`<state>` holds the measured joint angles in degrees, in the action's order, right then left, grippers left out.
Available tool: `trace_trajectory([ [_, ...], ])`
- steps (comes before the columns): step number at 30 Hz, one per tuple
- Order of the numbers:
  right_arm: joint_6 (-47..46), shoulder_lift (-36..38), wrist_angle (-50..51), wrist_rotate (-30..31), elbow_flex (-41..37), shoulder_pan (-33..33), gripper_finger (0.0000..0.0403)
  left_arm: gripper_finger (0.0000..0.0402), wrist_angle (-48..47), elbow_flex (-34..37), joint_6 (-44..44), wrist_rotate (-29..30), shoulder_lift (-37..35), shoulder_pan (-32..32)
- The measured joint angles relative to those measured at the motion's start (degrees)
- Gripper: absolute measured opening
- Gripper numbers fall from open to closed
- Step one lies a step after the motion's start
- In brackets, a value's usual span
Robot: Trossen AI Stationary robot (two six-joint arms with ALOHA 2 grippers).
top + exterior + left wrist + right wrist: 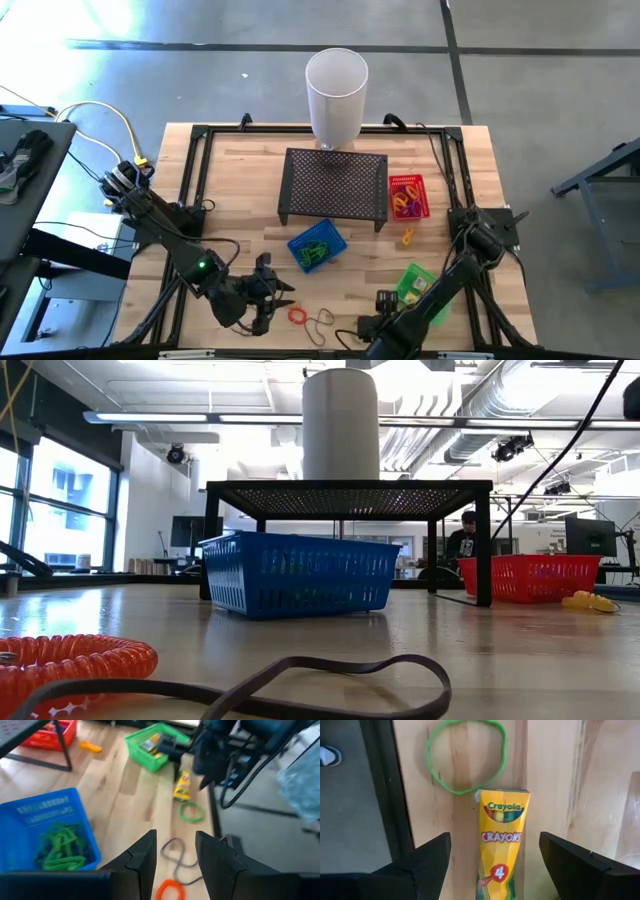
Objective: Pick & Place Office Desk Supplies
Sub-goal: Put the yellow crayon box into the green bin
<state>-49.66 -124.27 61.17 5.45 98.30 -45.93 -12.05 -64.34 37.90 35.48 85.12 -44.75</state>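
Note:
A yellow crayon box (502,840) lies flat on the table by its near edge, with a green band (466,755) just beyond its end. My right gripper (494,842) points down over the box, open, one finger on each side and clear of it. My left gripper (175,852) is open and holds nothing; it hovers near the front edge (268,300) above an orange band (170,890) and a dark band (175,855). Both bands lie flat on the wood (70,660) (300,685).
A blue basket (317,245) of green bands sits mid-table, a green basket (425,290) beside the right arm, and a red basket (408,195) at the right with a yellow piece (407,237) in front. The black mesh stand (335,185) and the white cylinder (337,95) stand behind.

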Motion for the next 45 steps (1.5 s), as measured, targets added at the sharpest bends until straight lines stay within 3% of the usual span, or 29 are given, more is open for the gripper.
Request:
trace_trajectory([
  [6,0.0,0.0,-0.5,0.0,-2.2,0.4,0.0293,0.0130,-4.6,0.0,0.0,0.1,0.0,0.0],
  [10,0.0,0.0,-5.3,-4.4,-5.9,0.8,0.0293,0.0130,-4.6,0.0,0.0,0.1,0.0,0.0],
  [17,0.1,0.4,-8.3,-5.6,-8.2,1.1,0.0289,0.0130,-4.9,0.0,0.0,0.2,0.0,0.0],
  [22,2.4,0.4,-8.0,-4.8,-8.3,1.1,0.0249,0.0130,-6.1,0.0,0.0,0.2,0.0,-0.2],
  [28,2.5,0.3,-8.1,-4.4,-8.3,1.1,0.0168,0.0130,-6.3,0.0,0.0,0.2,0.0,-0.2],
  [35,-1.9,0.3,-8.1,-8.7,-7.8,1.2,0.0077,0.0130,-7.1,0.0,0.0,0.2,0.0,-0.2],
  [45,-5.3,-0.2,0.8,-16.0,-0.3,1.7,0.0083,0.0130,-8.0,0.0,0.0,0.2,0.0,0.9],
])
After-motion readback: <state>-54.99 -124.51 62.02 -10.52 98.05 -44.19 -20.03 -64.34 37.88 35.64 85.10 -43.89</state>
